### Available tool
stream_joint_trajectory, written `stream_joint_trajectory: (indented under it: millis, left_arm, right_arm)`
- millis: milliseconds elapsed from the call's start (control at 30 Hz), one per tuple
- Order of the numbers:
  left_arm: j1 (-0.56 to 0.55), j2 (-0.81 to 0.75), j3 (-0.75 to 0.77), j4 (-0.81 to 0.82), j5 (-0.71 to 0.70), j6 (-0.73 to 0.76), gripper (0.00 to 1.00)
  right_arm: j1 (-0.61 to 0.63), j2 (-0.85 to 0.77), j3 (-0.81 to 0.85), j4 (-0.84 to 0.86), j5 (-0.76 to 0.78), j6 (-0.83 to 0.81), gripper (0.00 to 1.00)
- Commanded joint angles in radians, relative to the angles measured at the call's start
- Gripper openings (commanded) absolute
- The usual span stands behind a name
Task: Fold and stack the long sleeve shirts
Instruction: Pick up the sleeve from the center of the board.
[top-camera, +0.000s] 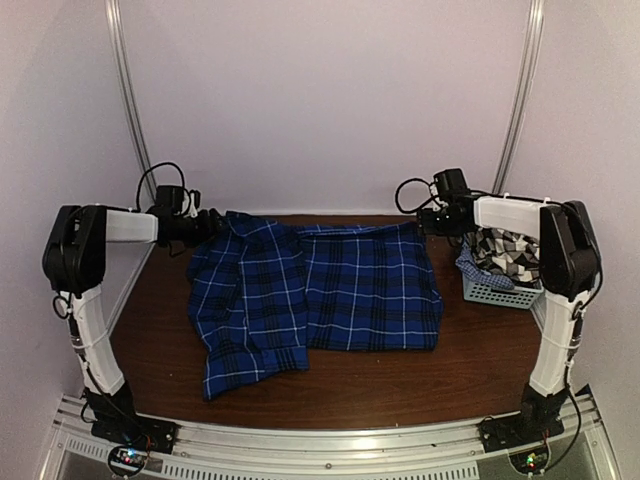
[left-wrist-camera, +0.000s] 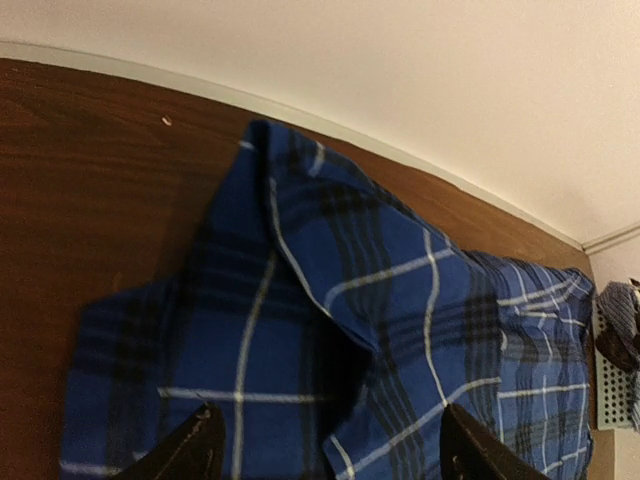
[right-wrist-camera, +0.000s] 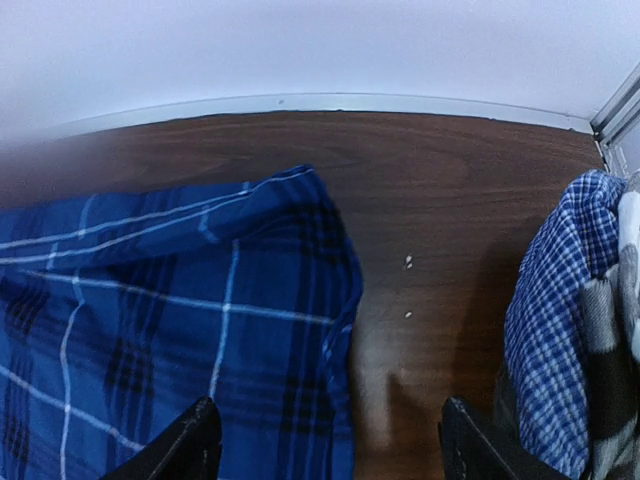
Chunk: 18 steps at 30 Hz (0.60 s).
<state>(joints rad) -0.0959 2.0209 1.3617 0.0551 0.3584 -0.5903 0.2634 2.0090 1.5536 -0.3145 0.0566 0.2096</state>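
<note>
A: From above?
B: Blue plaid shirt (top-camera: 320, 290) spread mid-desk (top-camera: 480, 370); checked shirt (top-camera: 508, 250) bunched in the basket (top-camera: 495, 293) at right.
A: Left wrist?
B: Left fingers (left-wrist-camera: 195, 452) spread apart, empty, over the plaid's far-left corner.
A: Right wrist?
B: Right fingers (right-wrist-camera: 190, 445) parted too, holding nothing, above its far-right corner.

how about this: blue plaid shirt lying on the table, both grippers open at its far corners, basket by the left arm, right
Wrong side: the basket sits by the right arm, as the top external view shows. The blue plaid shirt is lying on the table, with the left gripper and right gripper open at its far corners.
</note>
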Motion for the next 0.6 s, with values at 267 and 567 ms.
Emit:
stream_joint_trajectory:
  millis: [267,567]
  left_arm:
    - [-0.401,-0.658,-0.617,0.027,-0.115,-0.015,0.78]
    - [-0.66,-0.781,-0.828,-0.015,-0.235,-0.172,0.74]
  right_arm:
    - [0.234,-0.372,-0.425,0.108,-0.114,0.024,0.76]
    - [0.252,-0.453,-0.598,0.209,-0.159,0.076,0.76]
